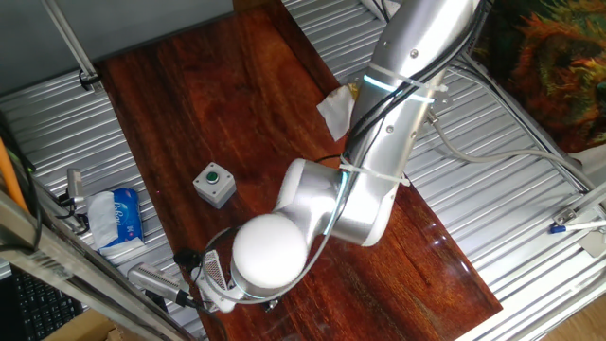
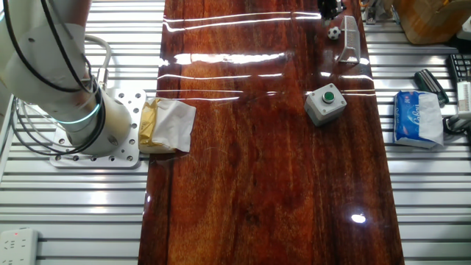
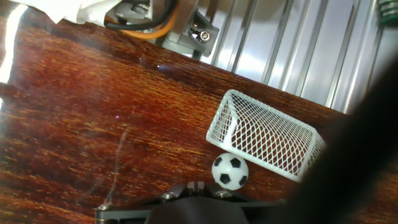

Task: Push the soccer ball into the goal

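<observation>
Table (image 2: 257, 162): dark wood, long axis running away from the other fixed camera. Robot arm (image 1: 379, 170) reaches across it; in one fixed view the arm's body hides the ball and part of the goal. Grey button box (image 2: 325, 104) with green button sits mid-table. Goal (image 3: 267, 135): white mesh frame near the table's edge, long axis along that edge, mouth facing the ball in the hand view. Soccer ball (image 3: 230, 171): just in front of the goal mouth, close to the frame. Pincer (image 2: 329, 9): by the ball; clenched.
</observation>
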`<state>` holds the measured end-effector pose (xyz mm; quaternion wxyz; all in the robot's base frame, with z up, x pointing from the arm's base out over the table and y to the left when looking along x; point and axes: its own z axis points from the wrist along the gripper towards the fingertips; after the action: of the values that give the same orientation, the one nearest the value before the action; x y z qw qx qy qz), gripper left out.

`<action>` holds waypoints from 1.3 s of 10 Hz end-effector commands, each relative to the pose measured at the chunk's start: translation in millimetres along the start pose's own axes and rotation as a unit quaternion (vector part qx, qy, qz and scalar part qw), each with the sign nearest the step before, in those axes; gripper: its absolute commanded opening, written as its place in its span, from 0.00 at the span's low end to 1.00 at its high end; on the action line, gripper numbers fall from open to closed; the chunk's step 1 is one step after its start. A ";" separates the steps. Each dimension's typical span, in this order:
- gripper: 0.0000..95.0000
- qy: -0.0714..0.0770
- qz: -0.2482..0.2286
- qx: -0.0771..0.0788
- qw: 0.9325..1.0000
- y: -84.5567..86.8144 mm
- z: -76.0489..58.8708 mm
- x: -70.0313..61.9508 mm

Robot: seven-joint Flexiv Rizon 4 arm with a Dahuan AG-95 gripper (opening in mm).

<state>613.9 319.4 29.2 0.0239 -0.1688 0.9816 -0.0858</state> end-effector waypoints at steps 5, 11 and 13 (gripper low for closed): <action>0.00 0.040 0.041 -0.068 0.996 -11.6 -3.3 8.9; 0.00 0.048 0.061 -0.100 0.992 -16.9 -5.0 13.9; 0.00 0.053 0.062 -0.100 0.992 -17.1 -4.5 14.6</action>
<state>605.0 299.5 35.9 -0.0410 -0.1043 0.9937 0.0051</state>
